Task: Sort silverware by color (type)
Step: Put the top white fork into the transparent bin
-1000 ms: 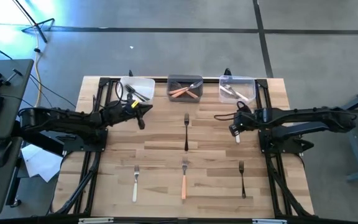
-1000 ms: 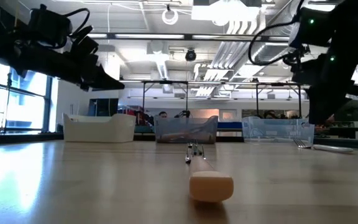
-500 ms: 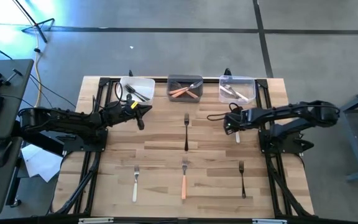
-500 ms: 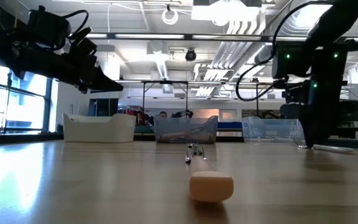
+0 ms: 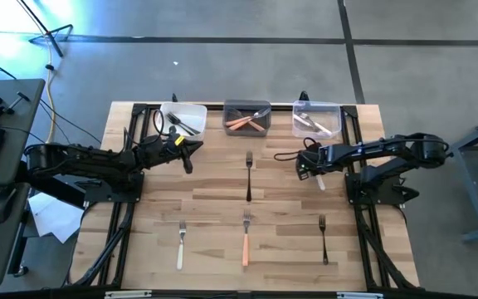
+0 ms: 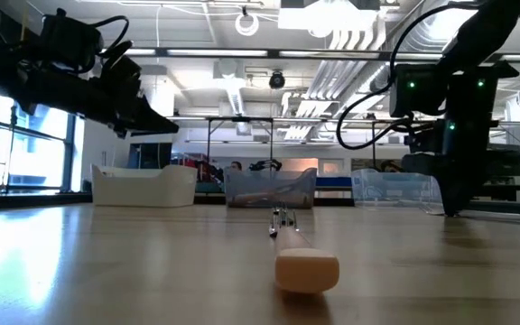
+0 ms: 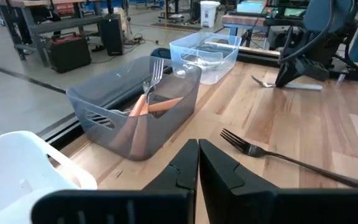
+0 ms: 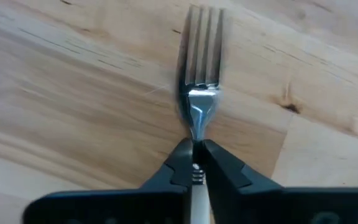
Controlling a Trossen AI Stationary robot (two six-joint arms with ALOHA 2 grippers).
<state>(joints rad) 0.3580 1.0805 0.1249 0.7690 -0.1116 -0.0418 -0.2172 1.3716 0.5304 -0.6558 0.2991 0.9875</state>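
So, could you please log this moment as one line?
right gripper: shut on white-handled fork, on table | left gripper: shut, empty, near white bin

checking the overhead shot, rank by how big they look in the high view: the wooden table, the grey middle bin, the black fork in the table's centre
1. wooden table, by far the largest.
2. grey middle bin and black fork: unsure. The fork looks about as long as the bin is wide, but the bin covers more area.
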